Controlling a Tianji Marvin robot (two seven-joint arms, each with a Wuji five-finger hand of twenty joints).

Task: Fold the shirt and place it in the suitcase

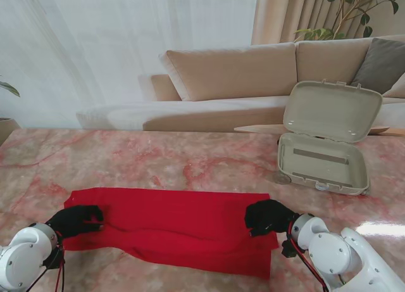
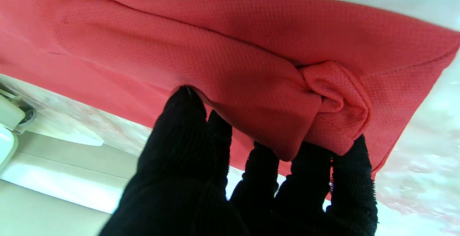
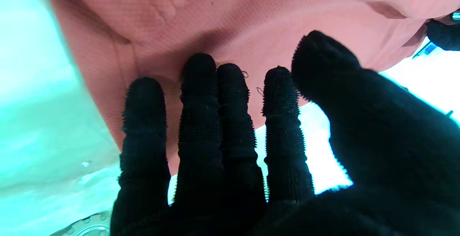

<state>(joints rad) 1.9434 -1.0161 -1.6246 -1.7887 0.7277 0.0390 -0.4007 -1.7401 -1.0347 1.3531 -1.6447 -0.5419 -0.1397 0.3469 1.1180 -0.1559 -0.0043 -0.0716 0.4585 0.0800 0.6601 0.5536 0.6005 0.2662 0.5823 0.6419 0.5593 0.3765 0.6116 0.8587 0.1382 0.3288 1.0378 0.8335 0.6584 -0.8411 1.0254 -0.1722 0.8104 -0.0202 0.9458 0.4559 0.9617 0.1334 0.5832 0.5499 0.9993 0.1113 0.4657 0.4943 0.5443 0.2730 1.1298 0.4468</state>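
From the stand, the red shirt [image 1: 171, 225] lies folded lengthwise on the table [image 1: 190, 159], the open suitcase [image 1: 324, 149] farther right. Left hand [image 2: 251, 178] pinches a bunched shirt edge. Right hand [image 3: 230, 149] rests its fingers spread on cloth (no grip visible).

Pink marble table [image 1: 190, 159], beige sofa [image 1: 240, 70], white curtain [image 1: 95, 45], houseplant [image 1: 348, 10]

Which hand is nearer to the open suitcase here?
Right. The right hand rests on the red shirt's right end, just nearer to me than the suitcase. The left hand grips the shirt's left end, farther from the suitcase.
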